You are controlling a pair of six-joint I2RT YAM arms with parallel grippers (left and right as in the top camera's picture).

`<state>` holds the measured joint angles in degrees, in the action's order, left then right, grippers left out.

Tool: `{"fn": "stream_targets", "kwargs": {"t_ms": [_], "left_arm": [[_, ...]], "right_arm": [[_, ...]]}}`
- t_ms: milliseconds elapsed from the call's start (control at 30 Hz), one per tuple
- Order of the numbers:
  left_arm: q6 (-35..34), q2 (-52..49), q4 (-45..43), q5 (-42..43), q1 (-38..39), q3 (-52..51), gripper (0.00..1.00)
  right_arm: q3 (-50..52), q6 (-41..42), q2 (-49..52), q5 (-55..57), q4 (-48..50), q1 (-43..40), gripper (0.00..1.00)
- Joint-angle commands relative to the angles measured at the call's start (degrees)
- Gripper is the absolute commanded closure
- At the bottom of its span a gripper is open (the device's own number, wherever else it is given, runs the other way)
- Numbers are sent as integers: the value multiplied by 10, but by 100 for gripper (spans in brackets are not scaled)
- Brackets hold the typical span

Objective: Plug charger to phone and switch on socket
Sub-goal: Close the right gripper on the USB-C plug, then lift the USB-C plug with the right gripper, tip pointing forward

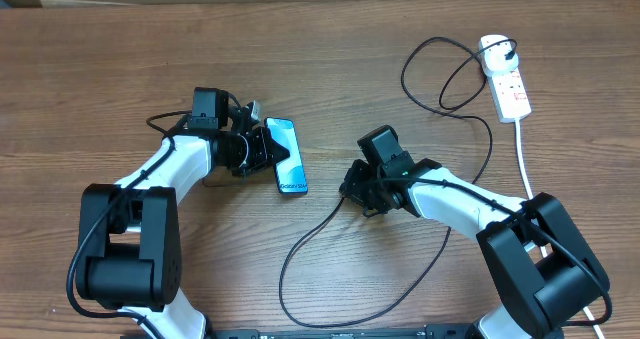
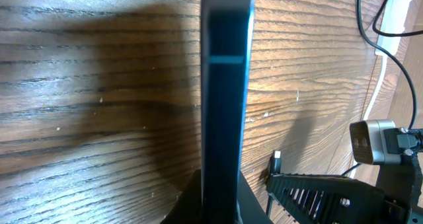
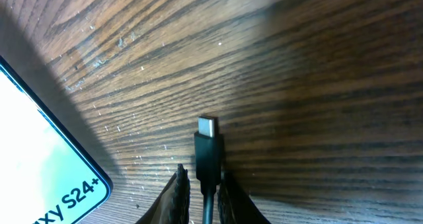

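Observation:
The phone (image 1: pixel 287 157) is held tilted above the wooden table, light-blue screen up, with "Galaxy S24" text at its near end. My left gripper (image 1: pixel 258 149) is shut on its left edge; the left wrist view shows the phone edge-on (image 2: pixel 227 85) between the fingers. My right gripper (image 1: pixel 352 187) is a little right of the phone and slightly open around the charger's small black connector (image 3: pixel 207 148), its metal tip pointing toward the phone. The phone's corner shows in the right wrist view (image 3: pixel 39 174). The connector tip also shows in the left wrist view (image 2: pixel 276 160). The white socket strip (image 1: pixel 508 81) lies at the far right.
The black charger cable (image 1: pixel 300 279) loops over the front of the table and runs up to its plug (image 1: pixel 498 51) in the strip. The strip's thick white cord (image 1: pixel 523 154) runs down past my right arm.

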<state>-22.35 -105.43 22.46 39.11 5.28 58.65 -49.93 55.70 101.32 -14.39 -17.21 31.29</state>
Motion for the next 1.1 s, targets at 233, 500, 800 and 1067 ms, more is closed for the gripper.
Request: {"fn": "stream_targets", "kwargs": {"t_ms": [233,500,800,1067], "left_arm": [[1,-2,-2,14,4,5,96],[1,-2,-2,14,4,5,96],[16,-2,-9,52,4,5,96],[35,3,-69,231,3,5,96]], "right_arm": [[1,-3,17,23,1,5,87],[1,-3,17,23,1,5,92],[-1,-8,15,-12,17,5,96],[-1,-79,-63,-92,29,-12,96]]}}
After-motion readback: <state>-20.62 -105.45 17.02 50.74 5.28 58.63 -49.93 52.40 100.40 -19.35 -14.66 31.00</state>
